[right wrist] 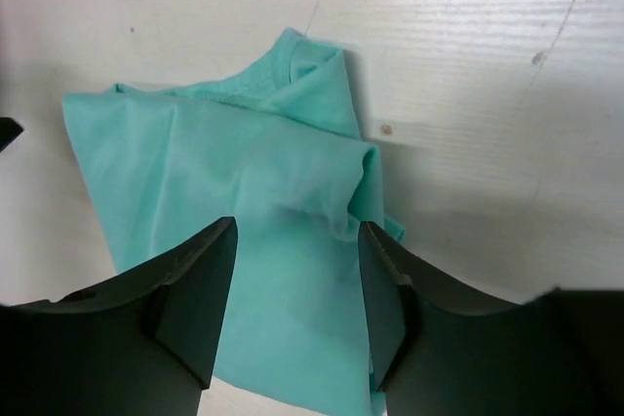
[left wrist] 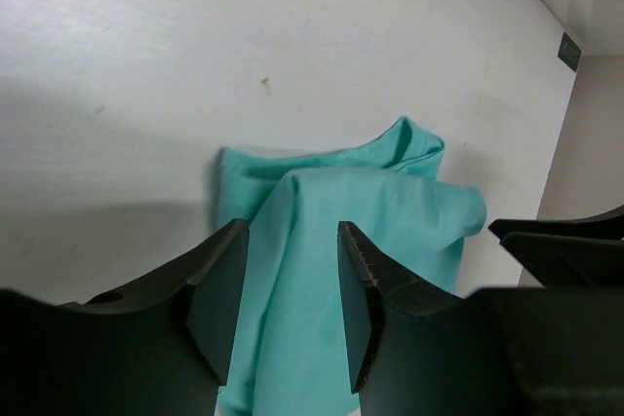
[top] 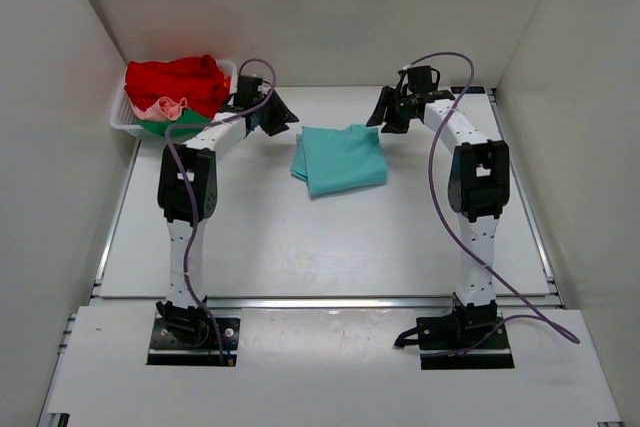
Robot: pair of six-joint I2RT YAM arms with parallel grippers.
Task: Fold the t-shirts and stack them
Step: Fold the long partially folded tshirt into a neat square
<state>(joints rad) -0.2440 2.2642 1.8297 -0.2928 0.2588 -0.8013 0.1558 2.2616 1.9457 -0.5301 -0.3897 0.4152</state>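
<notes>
The teal t-shirt (top: 340,159) lies folded at the far middle of the table (top: 300,247), between the left gripper (top: 278,115) and right gripper (top: 383,112). Both hang just over its far corners with jaws parted and nothing between them. It is a near-square bundle, slightly wider across the table and a little skewed, its neckband at the far edge. The table is pale and faintly grained, with white walls on three sides. In the far-left corner sits a white basket (top: 120,119) holding other shirts - red (top: 180,79), pink (top: 165,107), green (top: 160,127).
</notes>
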